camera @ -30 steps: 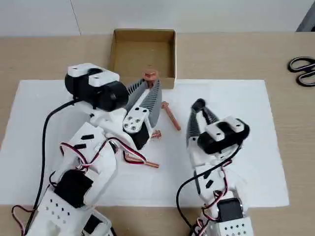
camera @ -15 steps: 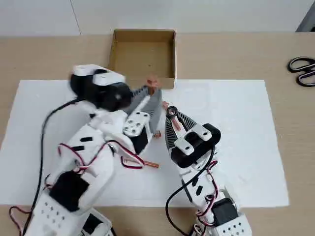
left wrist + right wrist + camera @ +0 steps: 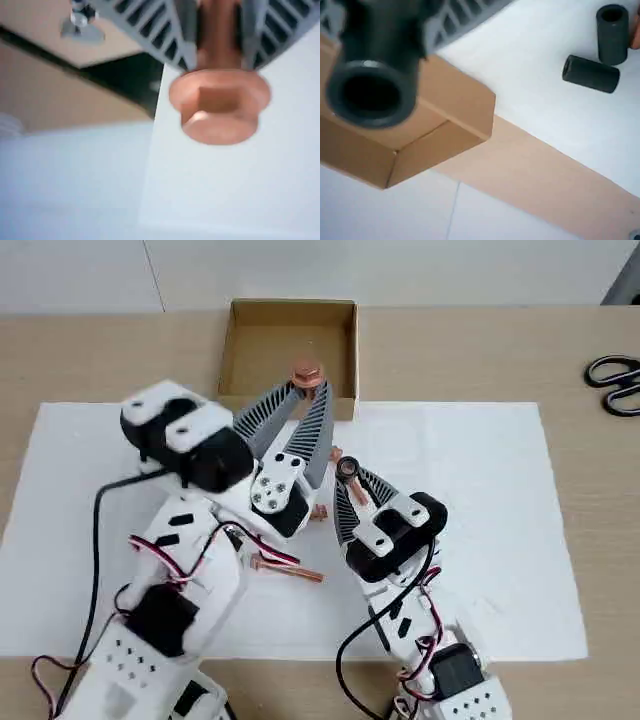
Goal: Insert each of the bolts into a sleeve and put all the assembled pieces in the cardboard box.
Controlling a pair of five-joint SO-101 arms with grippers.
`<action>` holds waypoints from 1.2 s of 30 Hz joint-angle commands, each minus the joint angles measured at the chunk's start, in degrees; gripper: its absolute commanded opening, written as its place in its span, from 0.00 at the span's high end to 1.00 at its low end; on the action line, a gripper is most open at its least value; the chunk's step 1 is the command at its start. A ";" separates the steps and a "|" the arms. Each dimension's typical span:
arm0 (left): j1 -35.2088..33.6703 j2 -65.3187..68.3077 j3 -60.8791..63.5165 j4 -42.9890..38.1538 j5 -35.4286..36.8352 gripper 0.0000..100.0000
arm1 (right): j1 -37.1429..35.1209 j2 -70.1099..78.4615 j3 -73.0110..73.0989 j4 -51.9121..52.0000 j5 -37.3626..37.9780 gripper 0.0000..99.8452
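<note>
My left gripper [image 3: 306, 392] is shut on a copper bolt [image 3: 306, 372], held up just over the front edge of the cardboard box [image 3: 291, 306]. The left wrist view shows the bolt's flanged hex head [image 3: 220, 107] sticking out from between the fingers [image 3: 150, 35]. My right gripper [image 3: 347, 478] is shut on a black sleeve [image 3: 347, 468] a short way in front of the bolt, its open bore [image 3: 370, 92] facing the box [image 3: 445, 110]. Two more black sleeves [image 3: 590, 74] [image 3: 612, 32] lie on the white sheet.
Loose copper bolts [image 3: 287, 569] [image 3: 318, 511] lie on the white paper sheet [image 3: 480, 490] between the arms, another [image 3: 335, 454] beside the left gripper. Scissors [image 3: 615, 383] rest on the bare table at the far right.
The right arm has swung left with its sleeve, close to the left gripper. The left gripper has lifted the bolt slightly toward the box.
</note>
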 commanded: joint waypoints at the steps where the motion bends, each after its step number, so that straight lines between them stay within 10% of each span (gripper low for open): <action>1: 0.44 -0.79 5.14 -9.41 0.09 0.99 | -1.01 -1.10 0.26 -1.36 -2.81 1.00; 36: 2.20 -0.88 12.44 0.53 -2.81 0.99 | -3.03 -1.10 0.26 -1.01 -6.24 1.00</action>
